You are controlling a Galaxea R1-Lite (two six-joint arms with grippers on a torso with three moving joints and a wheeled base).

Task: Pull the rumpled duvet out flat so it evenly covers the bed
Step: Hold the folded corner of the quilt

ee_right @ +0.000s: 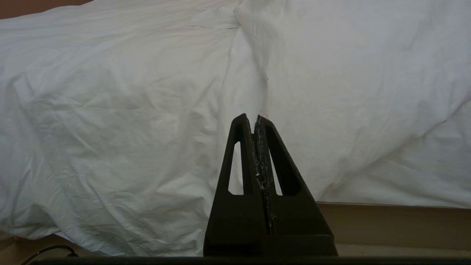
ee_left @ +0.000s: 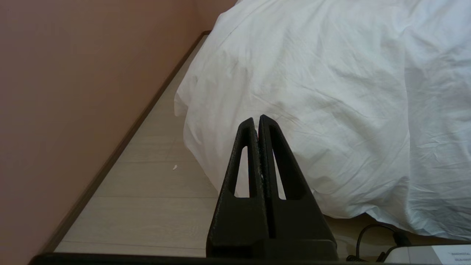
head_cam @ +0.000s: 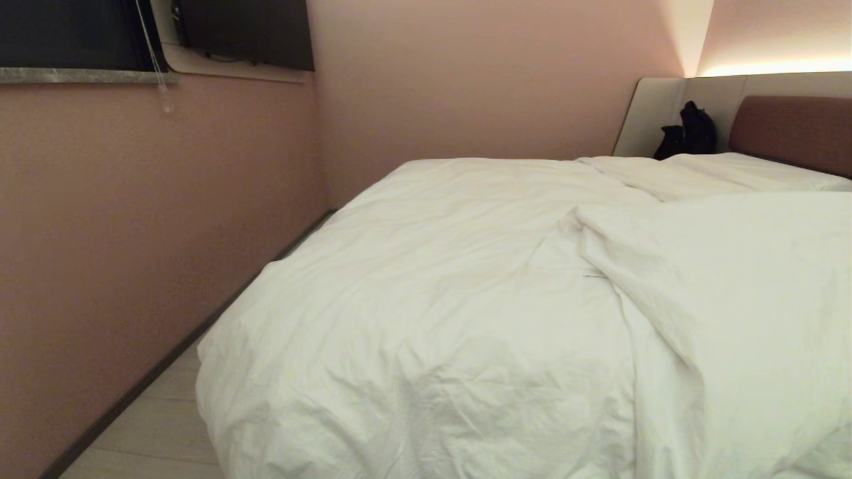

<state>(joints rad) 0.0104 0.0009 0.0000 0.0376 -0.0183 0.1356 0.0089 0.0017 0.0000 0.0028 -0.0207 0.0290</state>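
Observation:
The white duvet (head_cam: 439,279) lies rumpled over the bed, bunched toward the near left corner, with a thick fold (head_cam: 719,266) doubled over on the right. The bed's brownish-red headboard (head_cam: 792,132) and grey surround panel (head_cam: 655,110) show at the far right. Neither arm appears in the head view. My left gripper (ee_left: 257,118) is shut and empty, low before the duvet (ee_left: 331,92) hanging off the bed's corner. My right gripper (ee_right: 254,117) is also shut and empty, facing the draped duvet (ee_right: 128,110) on the bed's side.
A pink wall (head_cam: 133,233) runs close along the bed's left side, leaving a narrow strip of pale floor (head_cam: 160,426). A black bag (head_cam: 692,132) sits by the headboard. A pillow (head_cam: 739,169) lies at the head. A black cable (ee_left: 379,235) lies on the floor under the duvet's edge.

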